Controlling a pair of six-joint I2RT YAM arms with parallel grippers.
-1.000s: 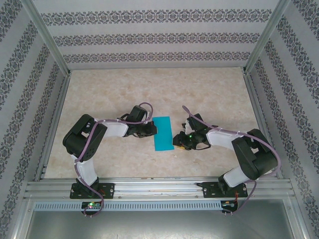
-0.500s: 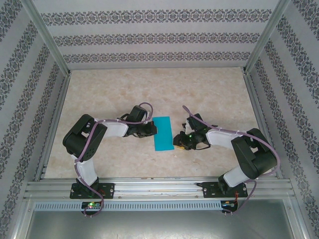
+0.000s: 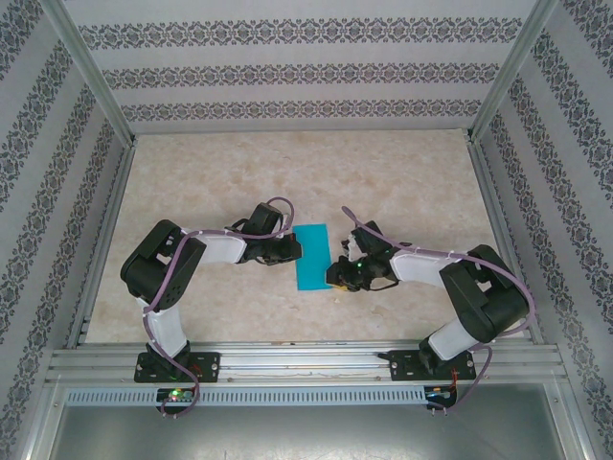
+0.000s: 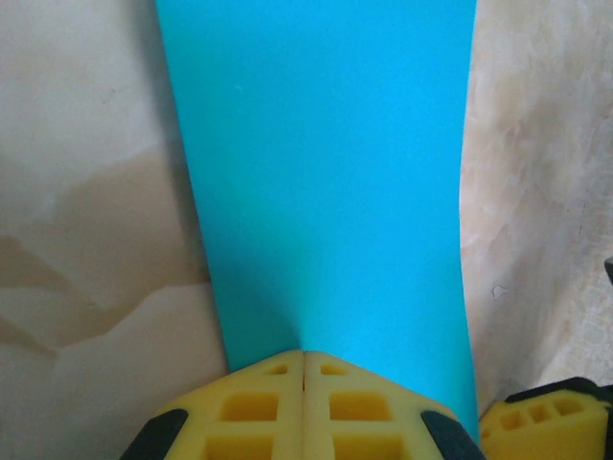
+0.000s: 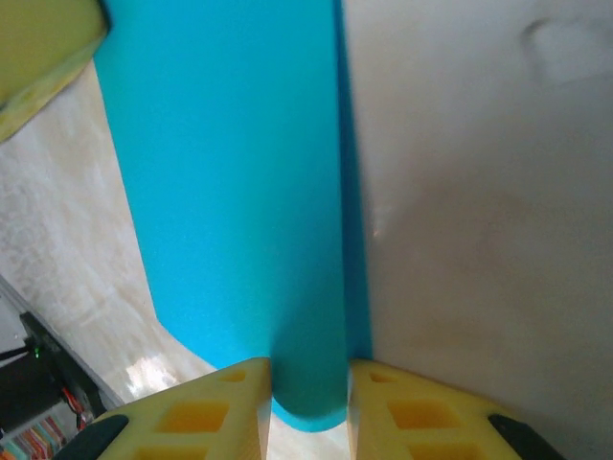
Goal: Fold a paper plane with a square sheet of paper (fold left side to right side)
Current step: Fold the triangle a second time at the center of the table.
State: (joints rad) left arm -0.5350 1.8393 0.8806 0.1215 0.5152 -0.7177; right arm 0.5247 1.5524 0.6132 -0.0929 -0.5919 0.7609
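1 thin teal-blue paper sheet (image 3: 310,257), folded narrow, betw. both sets of jaws. 2 black-and-white robot arms: left arm (image 3: 168,268), right arm (image 3: 479,287). 2 grippers w/ yellow blocky fingers (image 4: 249,412): left gripper (image 3: 290,251), right gripper (image 3: 333,276). 1 beige marbled tabletop (image 3: 402,182) under the jaws.

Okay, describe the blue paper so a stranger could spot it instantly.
Start at the pale marbled table. Between the left gripper and right gripper, near its middle, sits the sheet of paper, a narrow rectangle. Nothing else there is bright teal.
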